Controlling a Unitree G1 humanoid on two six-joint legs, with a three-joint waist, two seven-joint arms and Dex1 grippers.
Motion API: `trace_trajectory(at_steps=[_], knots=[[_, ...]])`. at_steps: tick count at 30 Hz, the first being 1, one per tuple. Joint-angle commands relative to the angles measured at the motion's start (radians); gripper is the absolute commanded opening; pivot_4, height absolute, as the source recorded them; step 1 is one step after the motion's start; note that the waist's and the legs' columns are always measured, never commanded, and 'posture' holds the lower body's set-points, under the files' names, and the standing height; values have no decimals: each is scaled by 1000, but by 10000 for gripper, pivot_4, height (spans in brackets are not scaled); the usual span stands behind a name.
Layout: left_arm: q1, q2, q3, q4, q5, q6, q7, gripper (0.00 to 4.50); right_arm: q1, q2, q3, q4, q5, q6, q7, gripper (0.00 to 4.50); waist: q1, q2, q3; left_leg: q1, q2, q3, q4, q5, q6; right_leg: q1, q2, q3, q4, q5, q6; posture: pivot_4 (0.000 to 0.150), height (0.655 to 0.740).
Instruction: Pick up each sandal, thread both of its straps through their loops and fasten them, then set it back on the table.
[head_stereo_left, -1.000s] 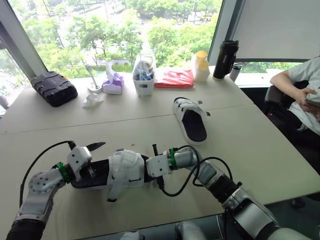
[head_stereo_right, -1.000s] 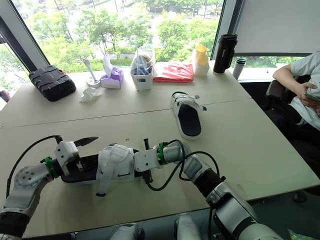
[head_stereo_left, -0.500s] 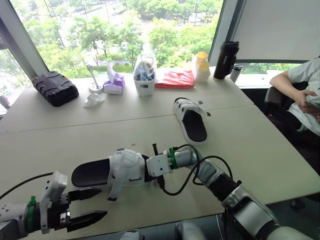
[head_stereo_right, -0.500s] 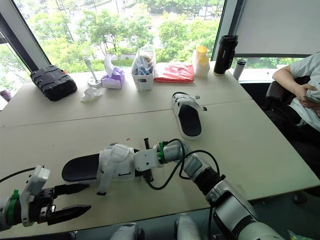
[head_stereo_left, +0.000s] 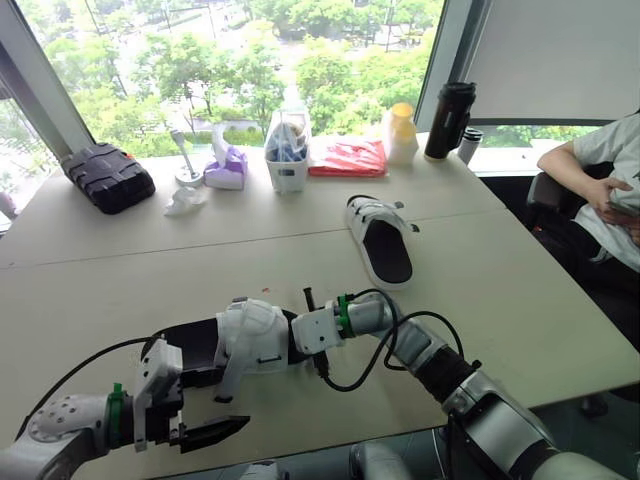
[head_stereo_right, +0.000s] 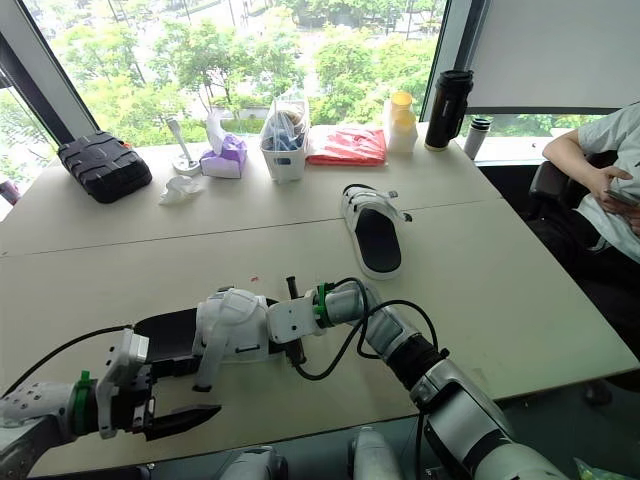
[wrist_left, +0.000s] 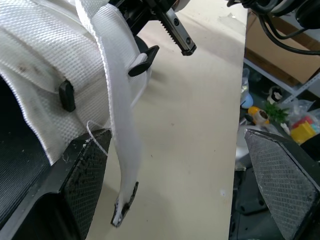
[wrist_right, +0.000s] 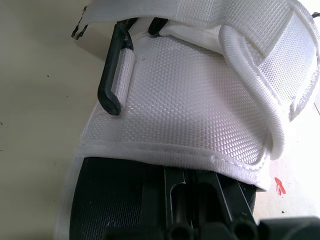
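Threading step: I judge the loose strap of the near sandal (head_stereo_left: 245, 340) to be the job in hand. The sandal lies on the table (head_stereo_left: 520, 300) close to the front edge.
Left gripper (head_stereo_left: 208, 405): released, spread wide at the sandal's heel end, with one finger just beside the sole and the other well apart.
Loose strap (wrist_left: 120, 125): hangs from the white mesh upper between those fingers, its tip touching the table.
Black loop (wrist_right: 115, 70): sits on the side of the upper and is probably where the strap goes.
Right gripper (head_stereo_left: 298, 338): against the toe end of the sandal; it is clenched shut.
Doing it well: pinch the strap near its tip, not the mesh. Keep the webbing flat and untwisted, feed the tip through the loop before pulling, and have the other arm hold the sandal steady.
Far sandal (head_stereo_left: 380, 240): well apart, toward the window.
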Motion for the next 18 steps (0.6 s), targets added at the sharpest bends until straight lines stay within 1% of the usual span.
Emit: trace_trajectory(at_steps=[1,3,5,6,11,13,15,18], knots=[[-16,-8,-16,8,14,-6,-2,43859,31,-17,37,48,-46,33,23,0,0,0,0,0,0,0,0,0,0,0,0,0,0,0,0,1500,7400],[-25,-14,-21,14,19,-7,-1,38631,31,-17,37,47,-47,35,23,0,0,0,0,0,0,0,0,0,0,0,0,0,0,0,0,1500,7400],[-36,-23,-25,17,18,-3,5,31128,33,-16,37,44,-47,37,22,0,0,0,0,0,0,0,0,0,0,0,0,0,0,0,0,1500,7400],[-41,-28,-25,19,16,1,10,25086,36,-16,37,41,-46,39,22,0,0,0,0,0,0,0,0,0,0,0,0,0,0,0,0,1500,7400],[-52,-39,-13,28,-5,25,16,274,42,-15,38,36,-47,44,21,0,0,0,0,0,0,0,0,0,0,0,0,0,0,0,0,1500,7400],[-62,-38,-8,24,-30,53,14,274,43,-15,38,35,-47,45,21,0,0,0,0,0,0,0,0,0,0,0,0,0,0,0,0,1500,7400],[-76,-40,1,10,-81,104,18,274,43,-14,38,36,-47,45,20,0,0,0,0,0,0,0,0,0,0,0,0,0,0,0,0,1500,7400],[-135,-43,24,-3,-204,210,42,274,39,-11,37,39,-47,45,19,0,0,0,0,0,0,0,0,0,0,0,0,0,0,0,0,1500,7400]])
